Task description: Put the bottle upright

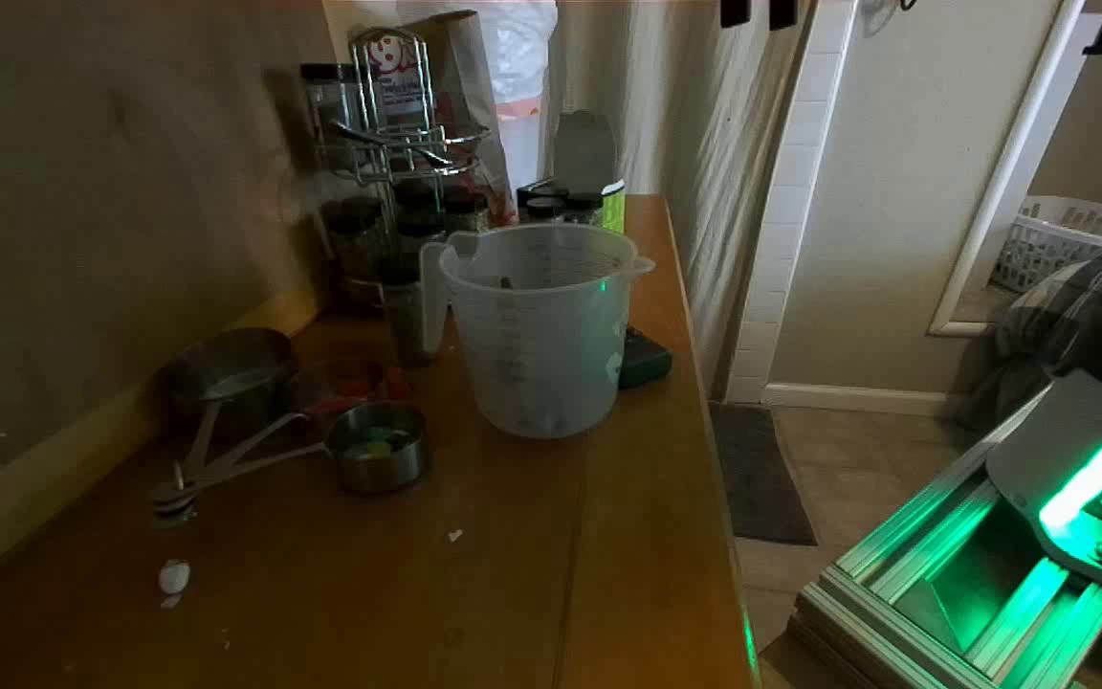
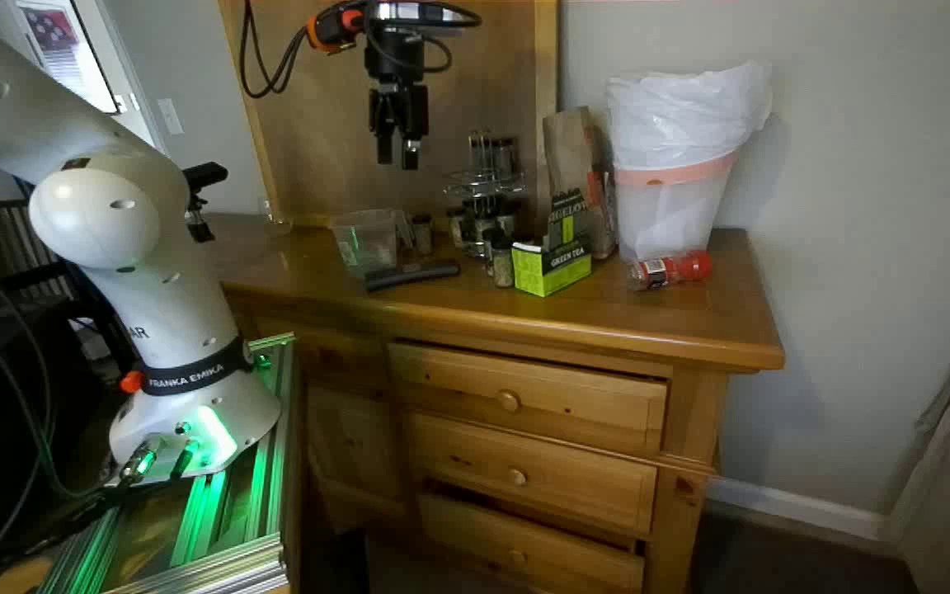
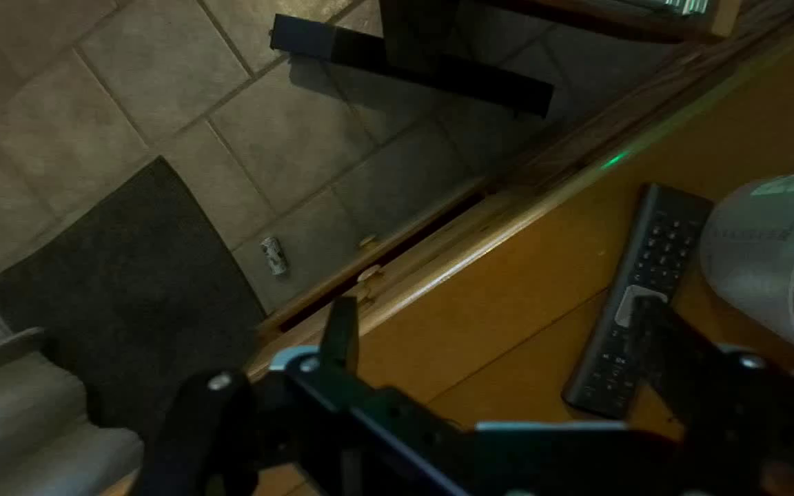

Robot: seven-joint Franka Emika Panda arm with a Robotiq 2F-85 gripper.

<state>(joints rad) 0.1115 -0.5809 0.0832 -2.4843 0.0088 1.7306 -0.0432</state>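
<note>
the bottle (image 2: 670, 271) lies on its side on the dresser top (image 2: 681, 318), near the end shown at the right of an exterior view, its red cap toward that view's right edge. it rests just in front of a bin (image 2: 673, 216) lined with a white bag (image 2: 681, 120); whether the two touch cannot be told. the gripper (image 2: 398, 155) hangs pointing down above the dresser top, well apart from the bottle and higher than it, and in the wrist view its fingers (image 3: 342, 334) stand wide apart. a green tea box (image 2: 553, 271) stands near the bottle, with a paper bag (image 2: 570, 157) behind it and a wire spice rack (image 2: 483, 183) beside that. a dark remote (image 3: 628, 306) lies flat just beside a plastic pitcher (image 1: 546, 349), which stands upright. metal measuring cups (image 1: 384, 466) sit near the pitcher in an exterior view, their handles meeting at one end.
</note>
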